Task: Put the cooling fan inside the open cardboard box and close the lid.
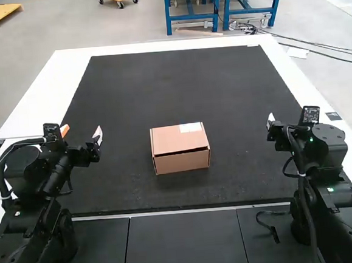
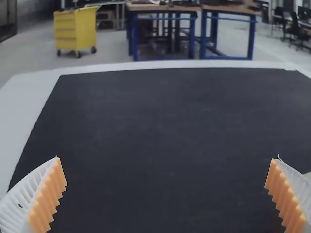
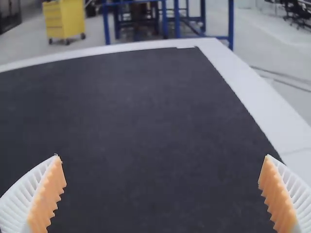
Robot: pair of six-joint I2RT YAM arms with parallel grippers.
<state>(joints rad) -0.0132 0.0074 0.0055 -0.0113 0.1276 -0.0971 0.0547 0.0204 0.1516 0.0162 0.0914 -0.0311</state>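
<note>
A brown cardboard box [image 1: 180, 147] with its lid flaps down sits near the middle of the black mat [image 1: 179, 88], a white label on its top. My left gripper [image 1: 82, 134] hovers at the mat's left side, well left of the box, its white ribbed fingers [image 2: 41, 196] with orange pads spread open and holding nothing. Over the mat's right side, well to the right of the box, my right gripper [image 1: 270, 123] is open too, fingers [image 3: 41, 194] wide apart over bare mat. The box's inside is hidden.
The mat lies on a white table [image 1: 36, 94] whose edges run along both sides and the far end. Wide bare mat stretches beyond the box and between it and each gripper.
</note>
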